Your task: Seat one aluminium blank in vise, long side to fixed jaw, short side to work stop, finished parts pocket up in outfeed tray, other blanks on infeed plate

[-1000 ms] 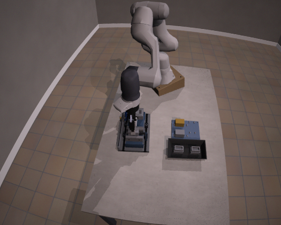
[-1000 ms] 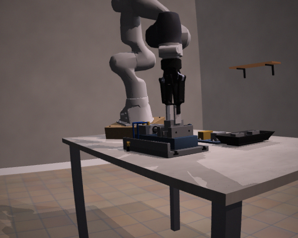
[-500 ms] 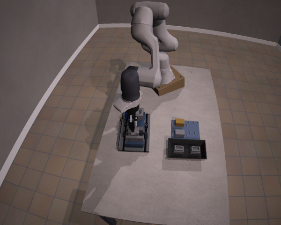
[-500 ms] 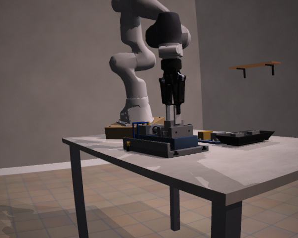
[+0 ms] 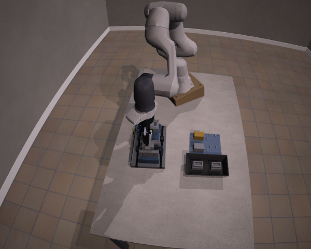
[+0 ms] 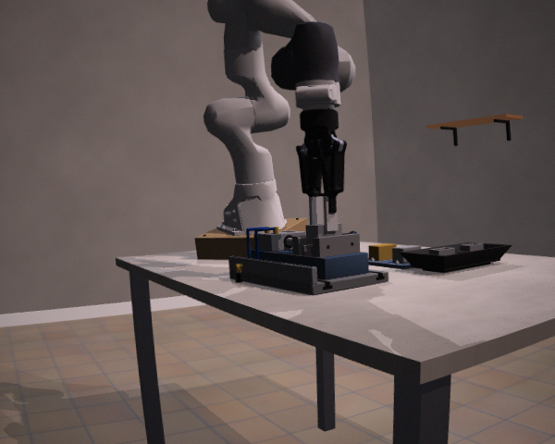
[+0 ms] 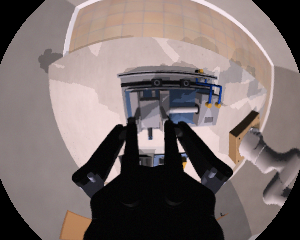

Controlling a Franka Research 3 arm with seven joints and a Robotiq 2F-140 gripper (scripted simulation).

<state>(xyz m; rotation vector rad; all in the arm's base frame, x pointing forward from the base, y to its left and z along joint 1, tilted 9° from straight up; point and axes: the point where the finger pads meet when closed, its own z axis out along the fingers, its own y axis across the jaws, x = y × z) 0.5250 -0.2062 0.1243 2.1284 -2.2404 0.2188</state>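
My gripper (image 5: 147,136) points straight down into the vise (image 5: 147,150) at the table's left side. It is shut on a grey aluminium blank (image 5: 150,144) that sits low in the vise's opening, mostly hidden by the fingers and jaws. In the side view the fingers (image 6: 322,212) reach down just behind the grey end block (image 6: 338,244). The wrist view shows the fingertips over the blank (image 7: 152,112). On the blue infeed plate (image 5: 205,143) lie a brass blank (image 5: 198,135) and an aluminium blank (image 5: 199,147). The black outfeed tray (image 5: 206,164) holds two finished parts (image 5: 197,165), (image 5: 216,165), pocket up.
Blue hoses (image 6: 258,239) stand at the vise's far end. The arm's base sits on a wooden block (image 5: 189,93) at the back of the table. Small pins stick up from the infeed plate. A wall shelf (image 6: 474,121) hangs far off to the right.
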